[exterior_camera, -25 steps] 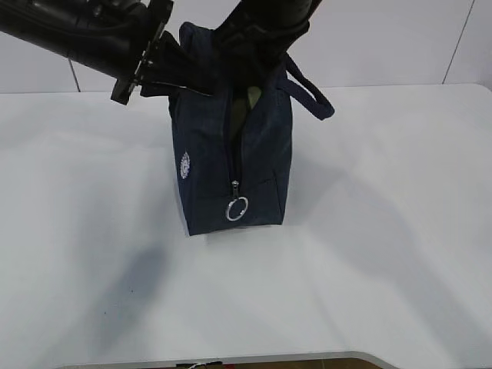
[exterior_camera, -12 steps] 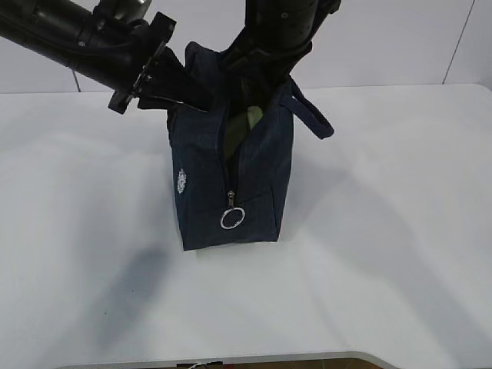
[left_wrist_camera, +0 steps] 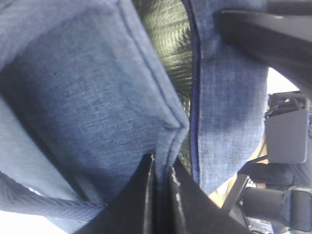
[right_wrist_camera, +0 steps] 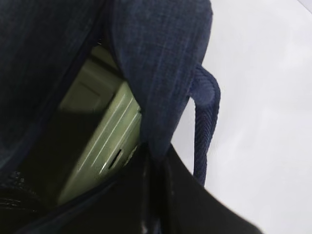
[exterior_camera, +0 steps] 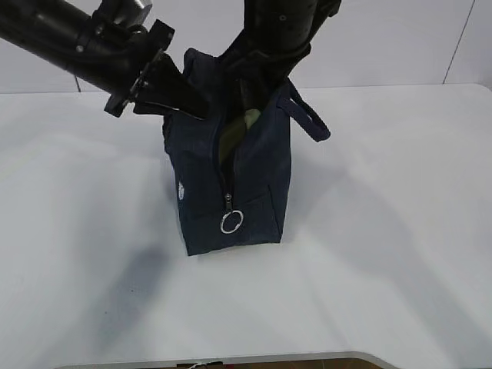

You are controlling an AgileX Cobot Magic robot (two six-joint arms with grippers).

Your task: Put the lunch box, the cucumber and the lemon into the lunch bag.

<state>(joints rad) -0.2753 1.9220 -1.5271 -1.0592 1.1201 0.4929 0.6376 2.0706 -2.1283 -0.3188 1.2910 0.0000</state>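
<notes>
Bag (exterior_camera: 231, 181) fabric is being pinched in both sets of jaws: left jaws are clamping the left rim, right jaws the right rim. Below them, the box (right_wrist_camera: 105, 134) is lying inside the bag, standing on the counter (exterior_camera: 384, 231).

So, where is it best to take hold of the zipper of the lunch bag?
At the metal ring pull low on the lunch bag, probably from the front: it hangs free of the fabric, its open loop facing outward.

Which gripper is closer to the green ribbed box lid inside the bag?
Right. The right gripper pinches the dark navy fabric bag rim directly beside the sage-green ribbed lid; the left gripper pinches the opposite rim, farther away.
</notes>
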